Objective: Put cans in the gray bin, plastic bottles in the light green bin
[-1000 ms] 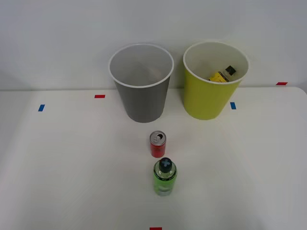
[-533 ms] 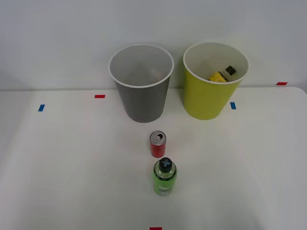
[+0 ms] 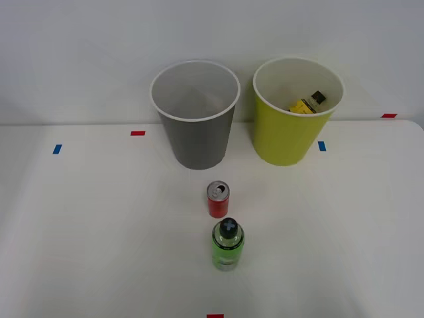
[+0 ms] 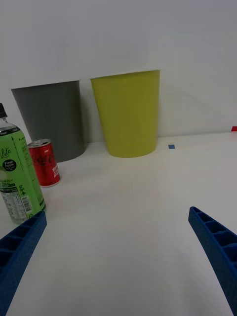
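Wide bare surface [image 3: 86, 232] at 9 and 3 o'clock. Two bins at 12: gray bin [image 3: 195, 116], light green bin [image 3: 291, 116] holding one yellow bottle [image 3: 306, 103]. Centre: one green bottle [image 3: 227, 245], one red can [image 3: 217, 199] just beyond. Gripper [image 4: 118, 256] spread, holding nothing

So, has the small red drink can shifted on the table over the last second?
No. The small red drink can stands in the same spot in the front view, between the tall gray bin and the clear green plastic bottle.
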Available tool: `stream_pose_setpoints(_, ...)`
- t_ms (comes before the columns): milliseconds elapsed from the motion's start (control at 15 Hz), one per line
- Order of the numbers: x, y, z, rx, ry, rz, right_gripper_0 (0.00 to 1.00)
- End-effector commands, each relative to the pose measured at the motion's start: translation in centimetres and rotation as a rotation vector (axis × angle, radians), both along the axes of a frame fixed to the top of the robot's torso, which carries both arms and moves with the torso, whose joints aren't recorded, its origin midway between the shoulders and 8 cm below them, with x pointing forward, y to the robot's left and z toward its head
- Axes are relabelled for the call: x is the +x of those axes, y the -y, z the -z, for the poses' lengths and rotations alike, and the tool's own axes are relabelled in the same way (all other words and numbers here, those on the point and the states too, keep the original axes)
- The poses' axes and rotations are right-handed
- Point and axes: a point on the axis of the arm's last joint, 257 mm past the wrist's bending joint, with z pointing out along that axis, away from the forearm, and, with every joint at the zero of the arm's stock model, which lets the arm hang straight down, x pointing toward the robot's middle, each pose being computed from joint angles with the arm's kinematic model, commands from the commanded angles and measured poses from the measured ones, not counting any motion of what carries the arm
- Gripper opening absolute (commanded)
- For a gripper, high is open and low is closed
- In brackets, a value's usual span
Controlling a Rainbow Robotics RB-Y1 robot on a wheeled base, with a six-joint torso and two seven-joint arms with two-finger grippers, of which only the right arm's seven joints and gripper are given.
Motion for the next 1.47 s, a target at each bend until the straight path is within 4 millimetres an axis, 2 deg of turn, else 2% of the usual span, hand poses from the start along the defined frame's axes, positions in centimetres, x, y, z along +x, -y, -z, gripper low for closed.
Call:
stream_pose_setpoints(67,0.23,0.35,-0.04,-0.023,0.005,-0.002,1.00)
stream_pose_setpoints(1467,0.23,0.35,-0.04,-0.025,0.005,-0.001,1.00)
